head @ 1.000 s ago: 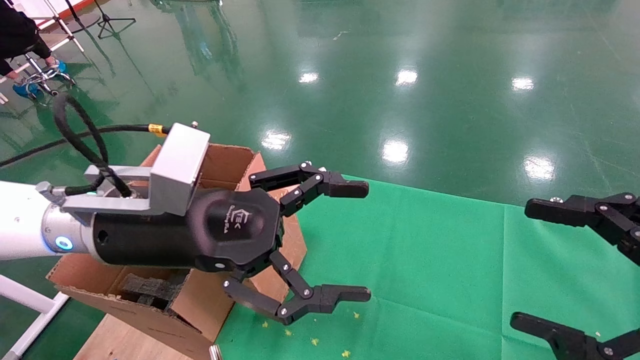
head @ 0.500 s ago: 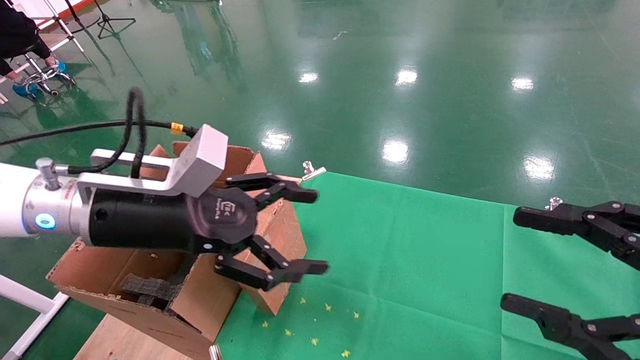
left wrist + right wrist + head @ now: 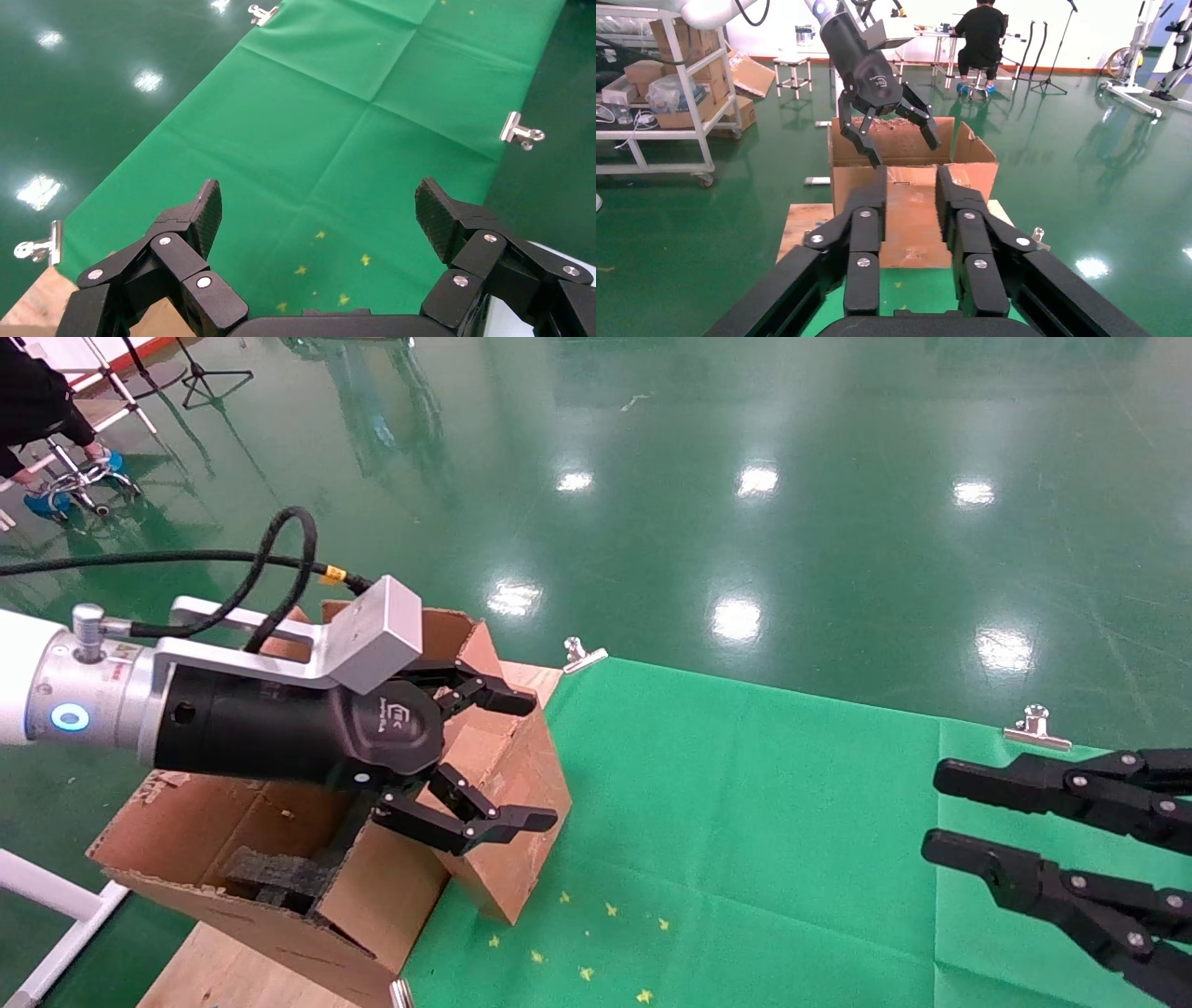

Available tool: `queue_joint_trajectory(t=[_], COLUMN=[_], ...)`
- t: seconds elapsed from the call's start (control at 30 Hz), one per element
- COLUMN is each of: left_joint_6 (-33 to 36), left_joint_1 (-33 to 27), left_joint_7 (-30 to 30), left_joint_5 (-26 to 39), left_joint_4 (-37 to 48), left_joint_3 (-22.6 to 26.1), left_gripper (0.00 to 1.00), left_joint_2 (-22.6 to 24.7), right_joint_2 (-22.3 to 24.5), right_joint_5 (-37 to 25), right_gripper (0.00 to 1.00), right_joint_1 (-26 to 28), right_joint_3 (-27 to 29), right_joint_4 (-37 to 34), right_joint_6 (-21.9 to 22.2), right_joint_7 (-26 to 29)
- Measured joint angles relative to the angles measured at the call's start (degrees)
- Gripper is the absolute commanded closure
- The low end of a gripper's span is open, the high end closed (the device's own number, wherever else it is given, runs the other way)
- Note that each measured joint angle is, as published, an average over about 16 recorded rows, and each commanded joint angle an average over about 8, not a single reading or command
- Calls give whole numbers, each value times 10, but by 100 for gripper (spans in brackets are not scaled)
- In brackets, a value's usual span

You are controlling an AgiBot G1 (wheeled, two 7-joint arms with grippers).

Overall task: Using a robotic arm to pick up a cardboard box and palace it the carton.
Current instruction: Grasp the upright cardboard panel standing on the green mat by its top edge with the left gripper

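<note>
The carton [image 3: 507, 859] stands at the left end of the table, its flaps up, with black foam [image 3: 270, 873] inside. It also shows in the right wrist view [image 3: 905, 210]. My left gripper [image 3: 526, 759] is open and empty, hovering over the carton's flap on the table side. In the left wrist view it [image 3: 320, 210] spans only green cloth. The right wrist view shows it [image 3: 891, 137] above the carton. My right gripper [image 3: 945, 810] hangs over the cloth at the right, fingers a little apart and empty; it also shows in its own wrist view [image 3: 910, 186]. The small cardboard box stands against the carton's table side.
A green cloth [image 3: 792, 822] covers the table, held by metal clips [image 3: 582, 656] [image 3: 1034, 728]. Yellow scraps [image 3: 596, 943] lie near the carton. A wooden board [image 3: 233, 971] sits under the carton. A seated person [image 3: 37, 402] is at the far left.
My left gripper has drawn back to the left and down over the carton, still open. My right gripper's fingers have come much closer together.
</note>
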Motion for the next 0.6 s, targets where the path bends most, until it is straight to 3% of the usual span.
queue_joint_trajectory(t=[0.2, 0.6], left_joint_6=[4, 32], left_joint_1=[-28, -120], left_joint_7=[-65, -267], left_joint_5=[46, 186], left_joint_4=[5, 3], left_joint_3=[16, 89], left_gripper=[0, 0], left_joint_2=[2, 31], right_joint_2=[0, 0], right_joint_5=[0, 0], right_gripper=[100, 100], right_joint_1=[0, 0], right_joint_3=[0, 0], right_joint_4=[0, 0], right_joint_6=[0, 0], right_joint_7=[0, 0])
